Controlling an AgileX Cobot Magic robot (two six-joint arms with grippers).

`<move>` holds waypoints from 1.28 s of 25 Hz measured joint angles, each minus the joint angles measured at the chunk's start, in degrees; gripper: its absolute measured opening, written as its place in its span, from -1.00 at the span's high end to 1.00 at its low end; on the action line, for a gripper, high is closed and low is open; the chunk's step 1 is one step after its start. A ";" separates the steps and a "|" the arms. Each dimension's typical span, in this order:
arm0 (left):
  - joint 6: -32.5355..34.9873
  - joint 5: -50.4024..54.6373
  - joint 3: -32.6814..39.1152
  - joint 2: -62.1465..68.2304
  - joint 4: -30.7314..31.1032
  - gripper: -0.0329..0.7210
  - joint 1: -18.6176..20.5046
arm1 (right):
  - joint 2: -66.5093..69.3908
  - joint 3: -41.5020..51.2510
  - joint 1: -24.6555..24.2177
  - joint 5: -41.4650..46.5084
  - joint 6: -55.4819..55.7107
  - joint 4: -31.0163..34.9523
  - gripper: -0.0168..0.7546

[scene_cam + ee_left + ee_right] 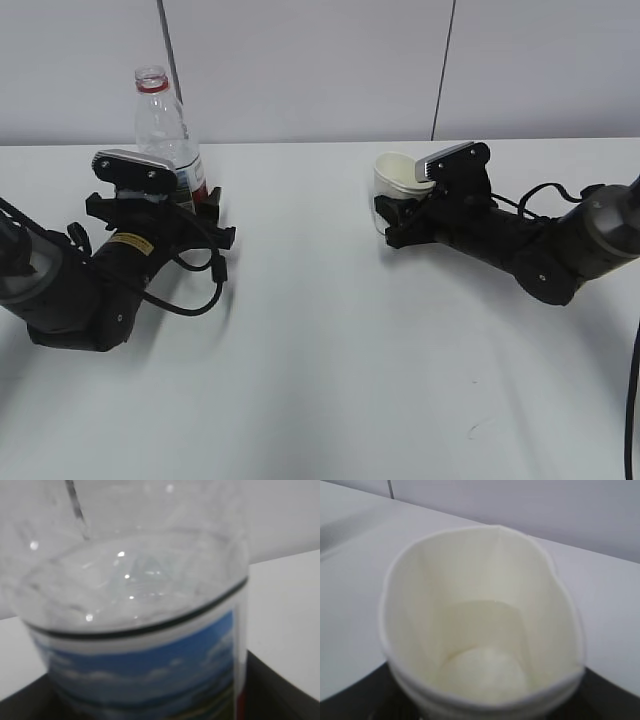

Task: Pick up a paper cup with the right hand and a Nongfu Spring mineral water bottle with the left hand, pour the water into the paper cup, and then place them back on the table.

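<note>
Nearest the exterior camera, bare white table (330,380); one small dark scuff toward the right front.

Left side: my left hand (205,215) has its jaws open around the lower body of the Nongfu Spring mineral water bottle (166,125), label height. Bottle upright, base apparently at or very near the table. No cap visible on the red neck ring. Left wrist view: bottle (140,630) fills the frame; water (130,587) surface sits just above the label's top edge.

Right side: my right hand (398,222) is clamped on the paper cup (397,178). Cup rim squeezed out of round, cup tilted slightly. Right wrist view: cup (480,625) interior shows a pale pool at the bottom; I judge it some water, but cannot be sure.

Progress, as judgement: both grasps made. Whether the pour is finished or pending, I cannot tell. Release of the cup onto the table remains.

Writing: label shows blue sky and landscape print, red band; no text legible. Yellow sticker (131,241) on left arm unreadable.
</note>
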 joint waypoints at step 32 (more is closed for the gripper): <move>0.04 0.08 0.00 0.00 -0.04 -0.42 0.00 | -0.88 6.03 0.00 -5.25 0.00 2.28 -0.48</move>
